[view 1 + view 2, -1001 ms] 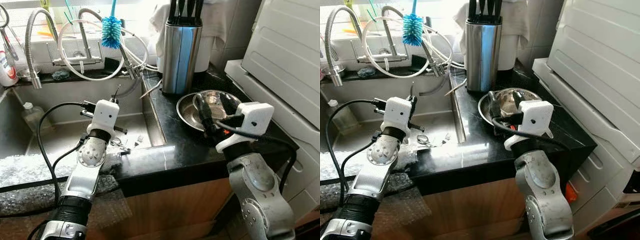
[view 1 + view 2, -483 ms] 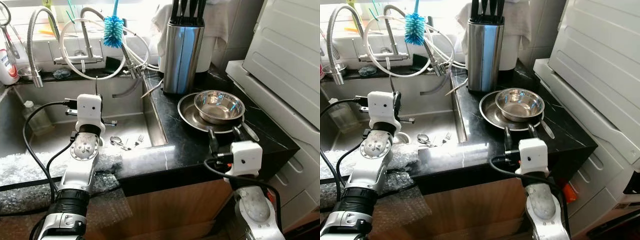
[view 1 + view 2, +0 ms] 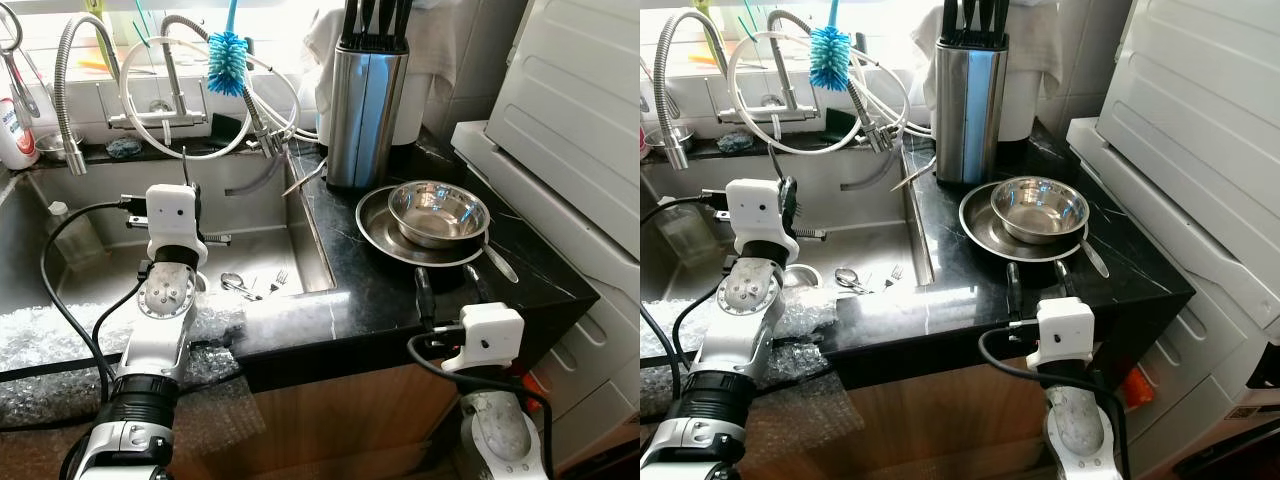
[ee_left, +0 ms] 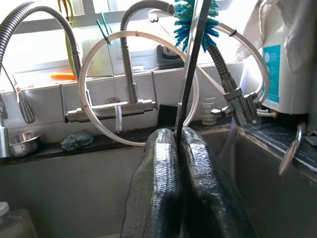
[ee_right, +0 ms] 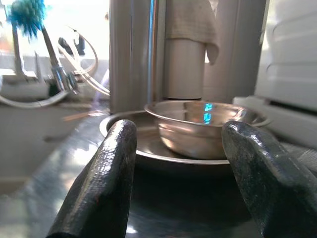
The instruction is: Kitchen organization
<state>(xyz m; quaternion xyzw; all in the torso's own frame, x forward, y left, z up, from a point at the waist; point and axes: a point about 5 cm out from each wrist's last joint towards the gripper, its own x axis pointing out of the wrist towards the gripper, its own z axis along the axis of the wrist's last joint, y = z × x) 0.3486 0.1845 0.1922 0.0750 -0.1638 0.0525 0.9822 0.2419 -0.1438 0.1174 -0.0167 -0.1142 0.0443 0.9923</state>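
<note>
My left gripper (image 4: 177, 138) is over the sink (image 3: 275, 245), shut on a thin dark utensil (image 4: 190, 64) that stands straight up from the fingers; its upper end is hard to make out. My right gripper (image 3: 447, 292) is open and holds nothing. It sits low at the counter's front edge, pointing at a steel bowl (image 3: 437, 210). The bowl rests in a wider steel plate (image 3: 372, 228), a short way beyond the fingertips (image 5: 121, 136). A steel knife block (image 3: 365, 100) stands behind the plate.
A spoon and fork (image 3: 245, 285) lie in the sink beside a plastic bottle (image 3: 68, 232). Bubble wrap (image 3: 60, 340) drapes the sink's front edge. Faucet hoses and a blue brush (image 3: 227, 60) crowd the back. A white appliance (image 3: 570, 120) borders the counter on the right.
My right gripper has drawn back from the plate and bowl to the counter's front edge and sunk lower. My left gripper moved left over the sink, still holding the thin utensil.
</note>
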